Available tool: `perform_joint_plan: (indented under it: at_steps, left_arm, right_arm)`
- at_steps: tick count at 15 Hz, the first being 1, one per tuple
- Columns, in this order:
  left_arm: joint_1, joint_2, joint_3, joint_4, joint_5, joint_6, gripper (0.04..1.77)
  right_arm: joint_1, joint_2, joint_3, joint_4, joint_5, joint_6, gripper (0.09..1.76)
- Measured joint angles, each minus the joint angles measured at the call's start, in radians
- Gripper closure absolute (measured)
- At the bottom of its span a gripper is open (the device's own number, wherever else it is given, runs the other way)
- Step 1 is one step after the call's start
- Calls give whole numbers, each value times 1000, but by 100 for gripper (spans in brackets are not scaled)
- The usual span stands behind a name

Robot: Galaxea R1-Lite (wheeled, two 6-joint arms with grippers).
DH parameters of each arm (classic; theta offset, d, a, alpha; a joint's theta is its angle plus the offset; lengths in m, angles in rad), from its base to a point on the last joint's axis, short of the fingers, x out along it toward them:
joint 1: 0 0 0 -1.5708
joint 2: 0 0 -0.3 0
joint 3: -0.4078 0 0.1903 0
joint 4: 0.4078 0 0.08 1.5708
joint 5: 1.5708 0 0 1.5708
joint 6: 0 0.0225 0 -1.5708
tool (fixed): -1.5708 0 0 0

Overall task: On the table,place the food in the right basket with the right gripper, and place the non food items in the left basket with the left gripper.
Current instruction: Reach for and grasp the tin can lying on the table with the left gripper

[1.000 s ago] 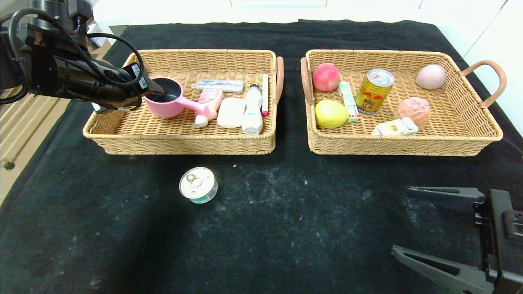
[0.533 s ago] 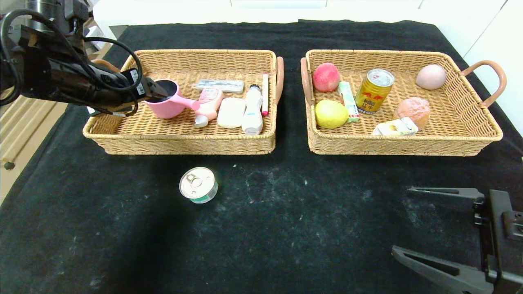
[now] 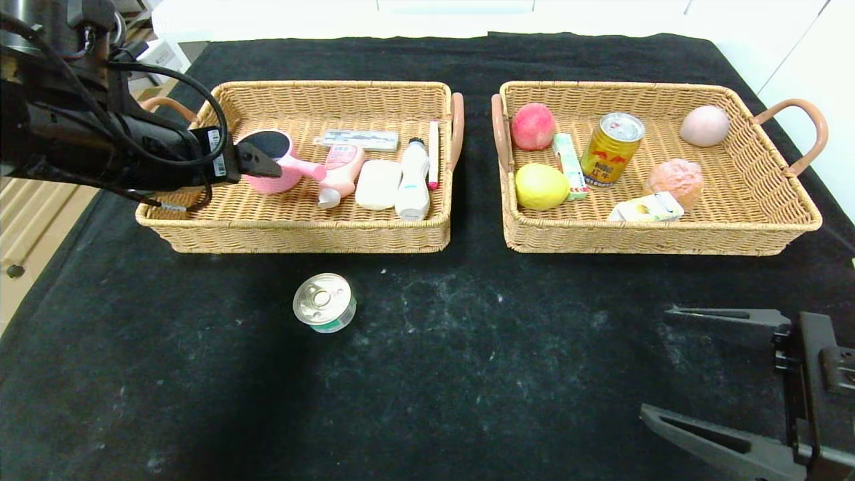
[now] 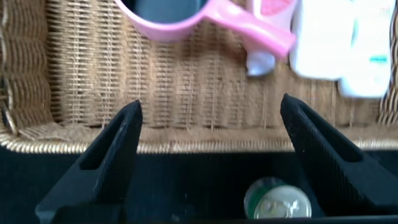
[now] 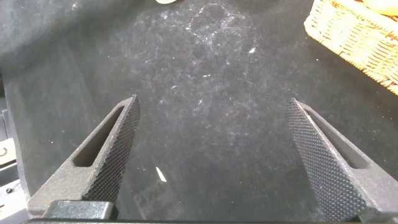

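Nearest, the right gripper (image 3: pixel 718 374) waits low over the black cloth-covered counter (image 3: pixel 467 374), jaws spread wide and empty; its arm is cut off at the picture edge. Farther on, a small round silver tin with a pull-tab lid (image 3: pixel 324 302) stands alone on the counter, in front of the left woven wicker basket (image 3: pixel 300 234). It looks stiff, smooth and probably slippery; gripping across its sides seems best. Beyond, the left gripper (image 3: pixel 257 160), jaws spread, hovers beside a pink plastic saucepan (image 3: pixel 284 175) lying inside that basket. The tin's label is unreadable.
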Motion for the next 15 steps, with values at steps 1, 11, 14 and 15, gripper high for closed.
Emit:
perform_joint_plan:
  at_steps: [1, 11, 14, 15]
  left_arm:
    - [-17, -19, 30, 1, 0, 28, 19]
    - [-246, -108, 115, 276, 27, 64, 12]
    - [-285, -79, 117, 316, 48, 25, 11]
    - [-295, -66, 117, 331, 57, 21, 11]
  right_arm:
    - [0, 0, 1, 0, 0, 0, 14]
    - [7, 0, 8, 0, -2, -21, 14]
    - [7, 0, 9, 1, -2, -21, 14]
    - [7, 0, 11, 1, -2, -24, 14]
